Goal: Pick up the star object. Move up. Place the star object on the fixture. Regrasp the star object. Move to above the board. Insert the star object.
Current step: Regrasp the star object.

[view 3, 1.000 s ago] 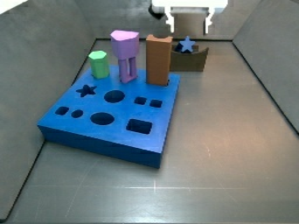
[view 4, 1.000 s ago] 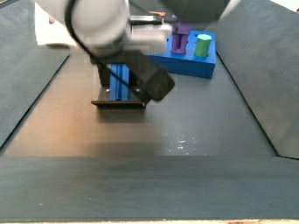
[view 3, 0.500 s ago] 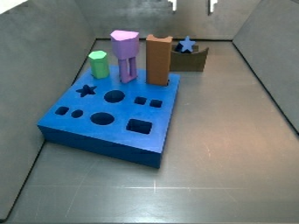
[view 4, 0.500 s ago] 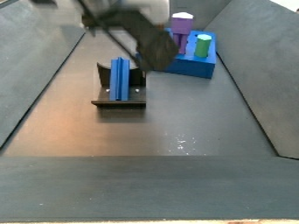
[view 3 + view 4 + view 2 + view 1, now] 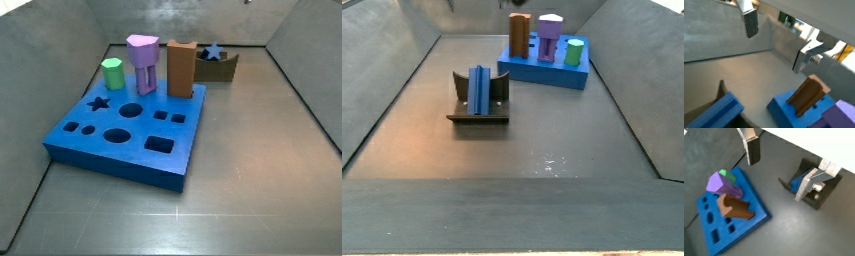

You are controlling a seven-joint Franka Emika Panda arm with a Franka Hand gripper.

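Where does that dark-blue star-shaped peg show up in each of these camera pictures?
Wrist view: star object on the fixture, behind a finger of the open, empty gripper.
Wrist view: star object.
Side view: star object.
Side view: star object.
Shared landmark: orange-brown peg.

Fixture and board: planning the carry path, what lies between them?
Only bare floor, in a side view, between the dark notched fixture and the thick blue holed board. The open claw, empty, shows only in wrist views.

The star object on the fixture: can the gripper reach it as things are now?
Probably yes. The gripper is open and empty above the floor, and the star object lies uncovered in the fixture, apart from the board.
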